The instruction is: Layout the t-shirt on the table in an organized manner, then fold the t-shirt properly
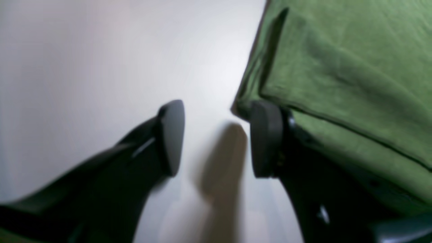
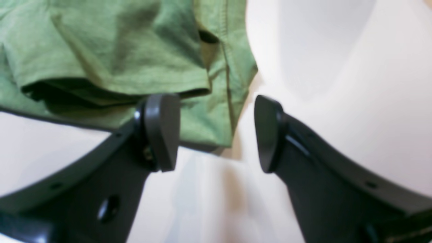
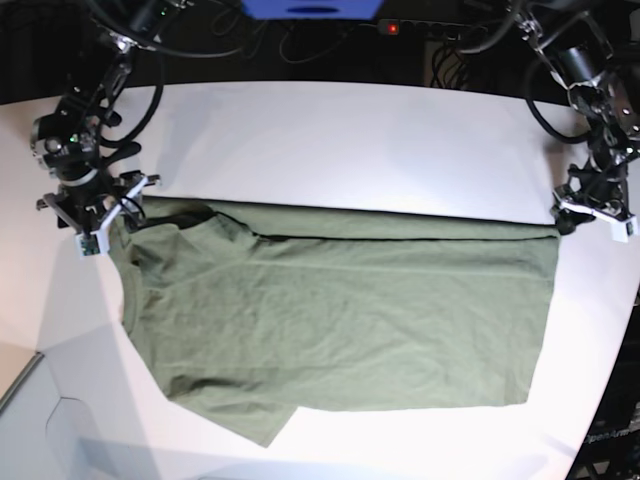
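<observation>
The table (image 3: 350, 140) is a broad white matte surface with a curved far edge, backed by dark equipment, cables and a blue unit (image 3: 310, 8).

The t-shirt (image 3: 340, 310), plain olive green, lies flat across the middle of the table. In the base view its collar end points to the left and its hem to the right. Its far long side is folded over toward the middle, forming a straight doubled edge. One short sleeve (image 3: 240, 420) projects from the near-left corner of the shirt.

At the far-left corner of the t-shirt, the right gripper (image 2: 216, 133) is positioned over the cloth. Its jaws stand wide apart and grip nothing. In the right wrist view one finger (image 2: 162, 131) overlaps the folded cloth edge, and the other stands over bare table beside the shirt; whether either touches cannot be determined.

At the far-right corner of the t-shirt, the left gripper (image 1: 216, 138) is positioned at the hem. Its jaws are parted with only bare table visible between them. One pad (image 1: 266, 138) hovers over the cloth corner, the other stands clear over the table. The wrist view is blurred.
</observation>
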You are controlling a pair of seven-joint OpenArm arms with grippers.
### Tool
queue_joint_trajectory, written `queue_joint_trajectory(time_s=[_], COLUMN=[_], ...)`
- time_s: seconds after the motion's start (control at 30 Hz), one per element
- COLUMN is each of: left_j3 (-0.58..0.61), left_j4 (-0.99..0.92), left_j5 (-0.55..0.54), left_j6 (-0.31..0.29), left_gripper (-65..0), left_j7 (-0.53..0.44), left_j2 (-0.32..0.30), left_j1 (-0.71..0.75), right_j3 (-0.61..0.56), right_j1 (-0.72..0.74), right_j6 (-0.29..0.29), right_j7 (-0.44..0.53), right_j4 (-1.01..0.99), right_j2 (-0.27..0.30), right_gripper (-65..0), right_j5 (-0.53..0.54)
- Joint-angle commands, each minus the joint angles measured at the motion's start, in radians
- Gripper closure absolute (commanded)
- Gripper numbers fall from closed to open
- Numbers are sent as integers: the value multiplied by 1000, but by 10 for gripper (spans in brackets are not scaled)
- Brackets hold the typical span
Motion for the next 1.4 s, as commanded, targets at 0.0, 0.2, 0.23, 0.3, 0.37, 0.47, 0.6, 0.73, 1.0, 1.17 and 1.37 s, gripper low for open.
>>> queue_joint_trajectory(time_s=[0.0,0.2,0.23,0.3,0.37,0.47,0.6,0.73,1.0,1.17,1.37], left_j3=[1,1,3,3,1,1,-3,-3,3,4,-6], left_j4=[14,10,8,8,8,8,8,5,-104,-108,-39], left_j5=[0,0,0,0,0,0,0,2,8,8,0], left_j6=[1,1,1,1,1,1,3,3,9,3,3], left_gripper=[-312,-312,-312,-312,-312,-312,-310,-309,-306,-211,-204], left_j7=[22,20,20,20,20,17,22,20,17,15,22], left_j2=[-5,-4,-4,-5,-5,-5,-5,-7,-13,-13,-10], left_j1=[-9,-28,-37,-45,-46,-49,-62,-60,-68,-68,-59], right_j3=[-1,1,1,1,2,1,2,2,2,2,2], right_j1=[12,12,11,11,11,-3,-3,-3,-3,-3,-3], right_j6=[-4,-4,-4,-4,-4,-4,-4,-4,-4,-4,-4], right_j7=[22,21,21,21,19,24,22,21,19,19,19], right_j4=[14,14,14,14,14,14,14,14,16,17,17], right_j2=[6,6,6,6,6,7,7,9,9,9,9], right_gripper=[-355,-355,-355,-355,-355,-355,-355,-355,-355,-355,-355], right_j5=[12,12,12,12,12,12,12,12,12,11,11])
